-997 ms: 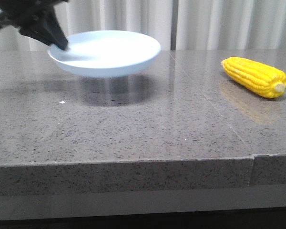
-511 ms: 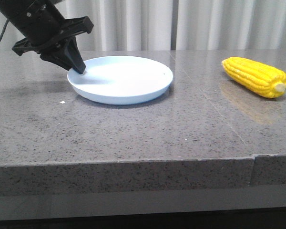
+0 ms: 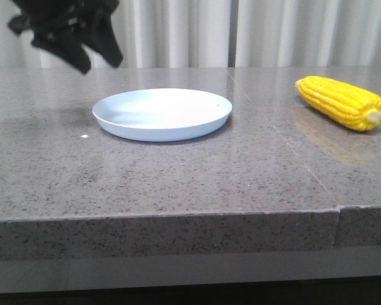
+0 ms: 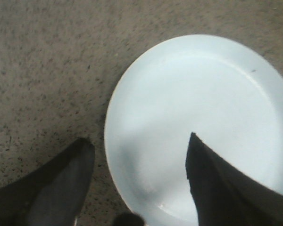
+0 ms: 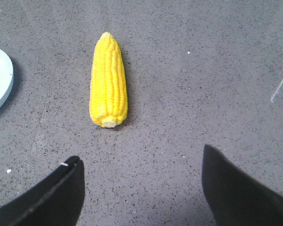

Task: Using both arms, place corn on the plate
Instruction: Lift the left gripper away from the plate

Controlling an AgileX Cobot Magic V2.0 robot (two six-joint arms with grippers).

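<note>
Heads up, starting at the upper left of the front frame: your left black two-fingered claw (image 3: 82,41) hangs above the surface with its fingers apart and nothing between them, clear of the round pale blue shallow plate (image 3: 162,113). In its wrist view one finger sits over the plate's rim (image 4: 114,155), so if you drop straight down from here you'd probably clip that edge and tip or skid the plate.

The plate lies flat, left of centre. The bright yellow corn cob with the pale stub end (image 3: 341,101) lies on its side at the right of the front frame, well apart from the plate and not on it yet.

The right black claw (image 5: 140,186) is spread wide and empty, with the cob (image 5: 108,80) ahead of it. The cob is round and tapered, so I'd guess a pinch off its middle makes it roll or squirt away.

The grey speckled stone surface (image 3: 190,171) looks glossy, which won't help grip. Pale pleated curtains (image 3: 273,32) hang behind.
</note>
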